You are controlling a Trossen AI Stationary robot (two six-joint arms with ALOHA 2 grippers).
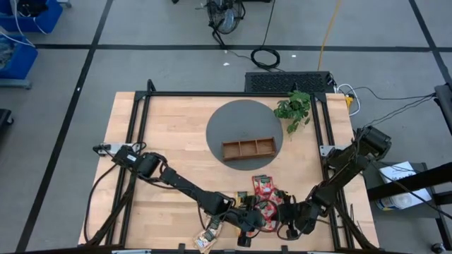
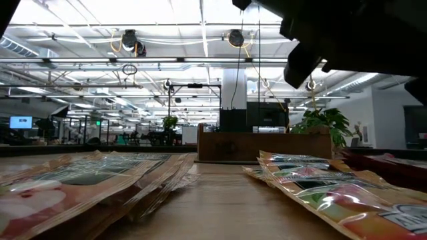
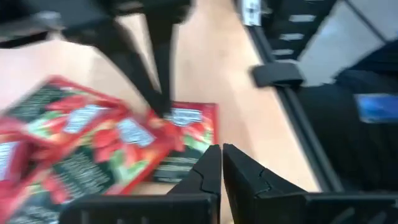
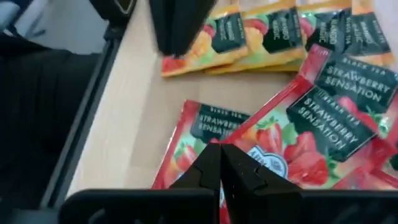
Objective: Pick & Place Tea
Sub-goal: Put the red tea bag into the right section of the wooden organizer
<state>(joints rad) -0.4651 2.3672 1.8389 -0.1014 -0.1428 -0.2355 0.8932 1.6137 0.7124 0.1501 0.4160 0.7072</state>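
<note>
Red strawberry tea packets (image 1: 265,187) lie in a loose heap near the table's front edge. Orange-yellow ones (image 4: 249,37) lie farther left (image 1: 208,240). My right gripper (image 4: 221,163) is shut on one red packet (image 4: 292,140) over the heap, and another red packet (image 4: 199,127) lies flat on the wood below it. My left gripper (image 3: 221,163) is shut with nothing in it. It hovers just short of a red packet (image 3: 186,127), facing my right gripper's fingers (image 3: 158,81). The wooden tray (image 1: 248,149) stands on a grey round mat (image 1: 233,120). My right gripper pinches the red packet between its two fingers at a corner of its edge (image 4: 245,152). The fingers come slanting down from the table's right. The packet spreads out beyond the fingertips, tilted; whether its far end rests on the other packets I cannot tell.
A green plant (image 1: 295,109) stands right of the mat at the back. In the low view, packets lie to the left (image 2: 80,180) and right (image 2: 320,190), with bare wood between them leading toward the tray (image 2: 260,147). Black frame rails (image 1: 141,134) run along both table sides.
</note>
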